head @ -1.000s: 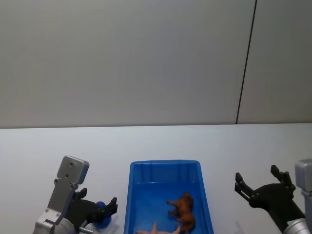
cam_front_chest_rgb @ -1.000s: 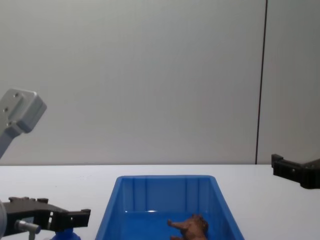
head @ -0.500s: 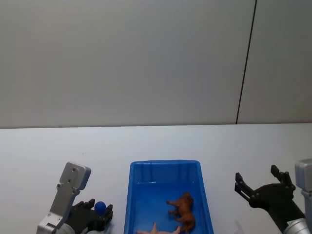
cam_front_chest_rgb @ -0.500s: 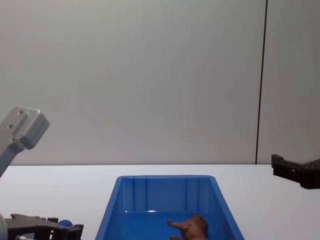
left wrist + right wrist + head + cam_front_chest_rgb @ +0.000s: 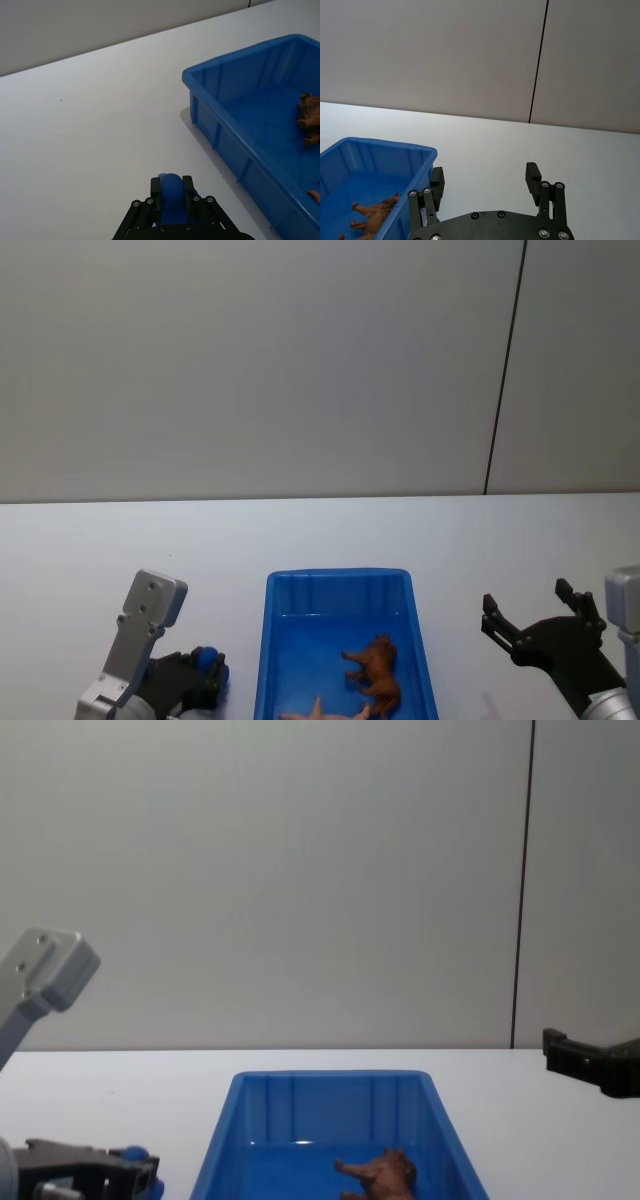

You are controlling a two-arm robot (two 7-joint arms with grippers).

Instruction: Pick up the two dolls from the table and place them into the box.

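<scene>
My left gripper (image 5: 172, 210) seems clamped on the blue doll (image 5: 171, 199) beside the box (image 5: 262, 660); a shallow pinch could drop it; right gripper (image 5: 485, 185) spread, empty

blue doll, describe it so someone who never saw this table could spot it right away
Start at the big blue box in the middle of the white table. Just to its left, outside it, the left gripper is shut on the blue doll. It is glossy blue, unlike the brown lion doll lying inside the box.

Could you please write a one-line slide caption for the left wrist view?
Left end effector shut on the blue doll beside the blue box holding the brown lion doll.
</scene>
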